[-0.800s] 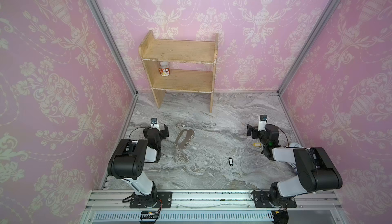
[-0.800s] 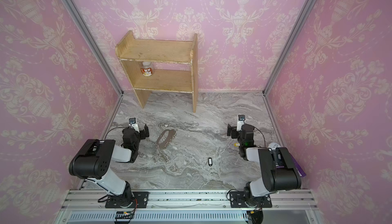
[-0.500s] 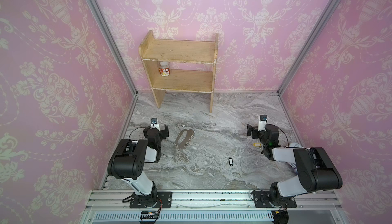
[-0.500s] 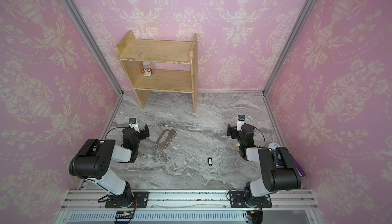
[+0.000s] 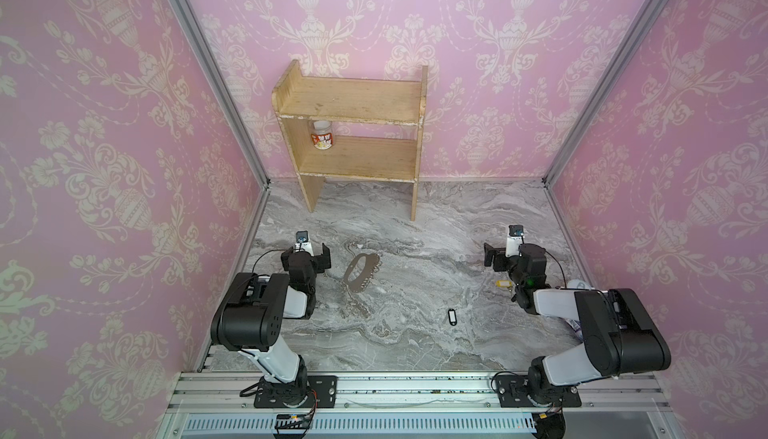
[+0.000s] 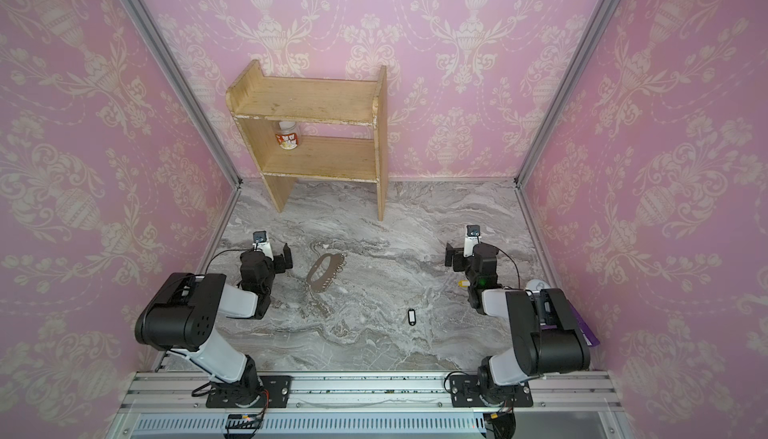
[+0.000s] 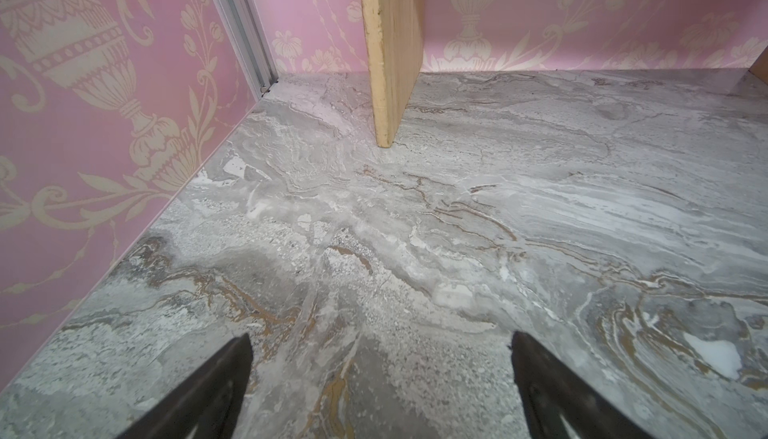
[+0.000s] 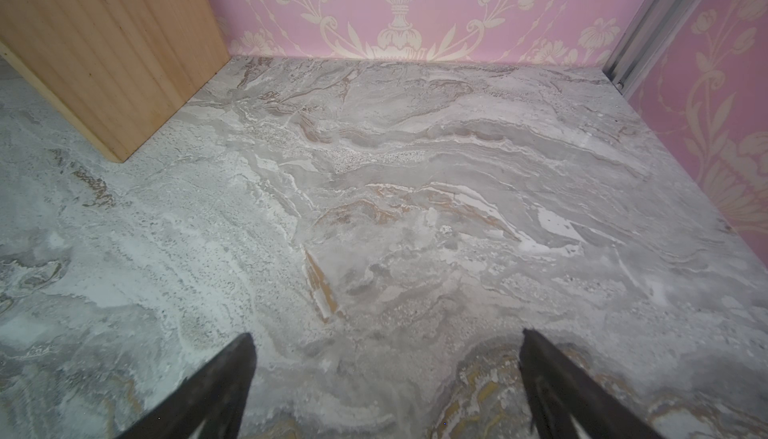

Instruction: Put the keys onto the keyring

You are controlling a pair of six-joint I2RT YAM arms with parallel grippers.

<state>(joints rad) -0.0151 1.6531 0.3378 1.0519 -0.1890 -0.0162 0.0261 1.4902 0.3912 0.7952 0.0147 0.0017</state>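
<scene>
While left gripper (image 7: 380, 341) and right gripper (image 8: 386, 339) held jaws wide apart, empty, keyring (image 5: 360, 271) lay beside left jaws, yellow key (image 5: 503, 283) behind right jaws

1. Top views: one stereo head, high above the front rail (image 5: 415, 391), tilted steeply down toward the back wall (image 5: 478, 62). Distant; whole cell in frame.
2. Both top views share nearly everything: bench (image 5: 415, 345), wooden shelf (image 5: 353, 100), left arm (image 5: 257, 312), right arm (image 5: 602, 324). Slight sideways offset only.
3. Left wrist: low over the bench, close, facing the back-left corner post (image 7: 241, 21). Left fingers (image 7: 208, 391) at frame edge, shelf leg (image 7: 392, 50) ahead.
4. Right wrist: same low, close pose, facing the back-right corner post (image 8: 648, 21). Right fingers (image 8: 216, 387) at frame edge.
5. Each wrist view's patch of bench lies inside both top views; the wooden shelf appears in all four.
</scene>
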